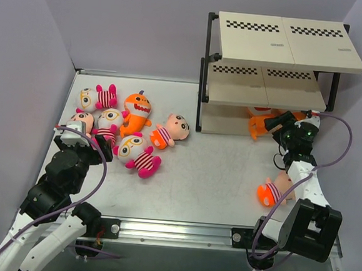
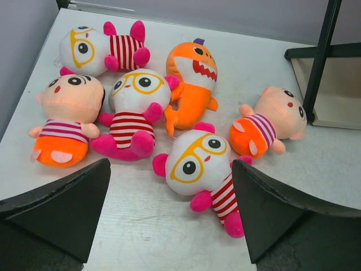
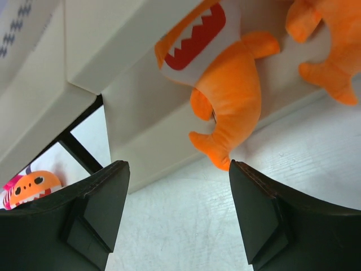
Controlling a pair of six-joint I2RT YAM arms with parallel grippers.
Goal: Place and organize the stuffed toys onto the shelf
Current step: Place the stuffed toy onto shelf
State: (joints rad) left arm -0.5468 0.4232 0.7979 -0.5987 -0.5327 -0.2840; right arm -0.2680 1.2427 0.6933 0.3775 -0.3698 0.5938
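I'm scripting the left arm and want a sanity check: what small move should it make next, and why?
Probably lower the left gripper onto the nearest glasses toy. Its jaws stand open and empty. In the wrist view that toy lies on the table, framed between the fingers. It also sits at the cluster's near edge, so its neighbours crowd it least.

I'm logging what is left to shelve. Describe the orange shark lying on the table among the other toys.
The orange shark is soft plush, with a white muzzle, red open mouth with white teeth, black eyes and a small dark tuft on its head. It lies face up on the table, head toward the far side, its side against a glasses toy.
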